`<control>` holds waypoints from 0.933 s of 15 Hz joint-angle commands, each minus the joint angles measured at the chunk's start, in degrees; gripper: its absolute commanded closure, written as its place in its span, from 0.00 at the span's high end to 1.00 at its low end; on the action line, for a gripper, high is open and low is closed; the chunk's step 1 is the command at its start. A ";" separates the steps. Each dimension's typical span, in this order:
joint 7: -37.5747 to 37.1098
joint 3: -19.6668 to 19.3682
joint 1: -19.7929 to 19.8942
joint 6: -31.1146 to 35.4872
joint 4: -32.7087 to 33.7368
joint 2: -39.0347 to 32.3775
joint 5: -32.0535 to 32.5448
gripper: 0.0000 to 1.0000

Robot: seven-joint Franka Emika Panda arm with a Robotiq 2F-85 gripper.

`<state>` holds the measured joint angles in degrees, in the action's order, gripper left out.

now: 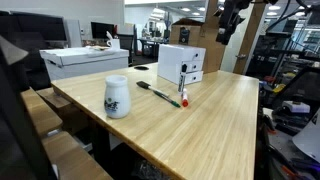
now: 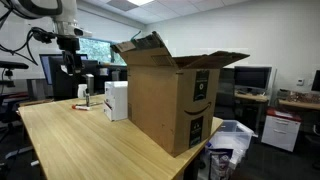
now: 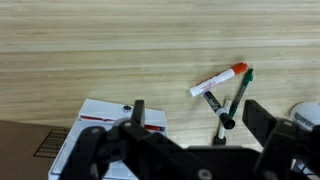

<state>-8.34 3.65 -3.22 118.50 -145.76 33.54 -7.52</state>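
Currently white box is being seen at left of wrist view, on wooden table. Gripper is being held well above, jaws spread wide, nothing pinched. Red-capped marker & green marker are being framed just ahead, slightly right of ctr, long axes slanting up-right.

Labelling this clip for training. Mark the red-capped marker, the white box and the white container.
red-capped marker (image 3: 212, 84): wrist view, on its white barrel.
white box (image 1: 170, 63): in an exterior view, on a side face.
white container (image 1: 117, 98): in an exterior view, on the middle of its body.
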 commanded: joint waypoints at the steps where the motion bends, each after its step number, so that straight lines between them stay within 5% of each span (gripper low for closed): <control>1: 0.10 0.17 0.22 -0.17 0.12 0.00 -0.10 1.00; 14: 0.60 -0.30 0.15 -0.07 0.17 -0.03 -0.42 1.00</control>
<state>-8.33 3.49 -3.22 118.50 -145.76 33.54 -7.52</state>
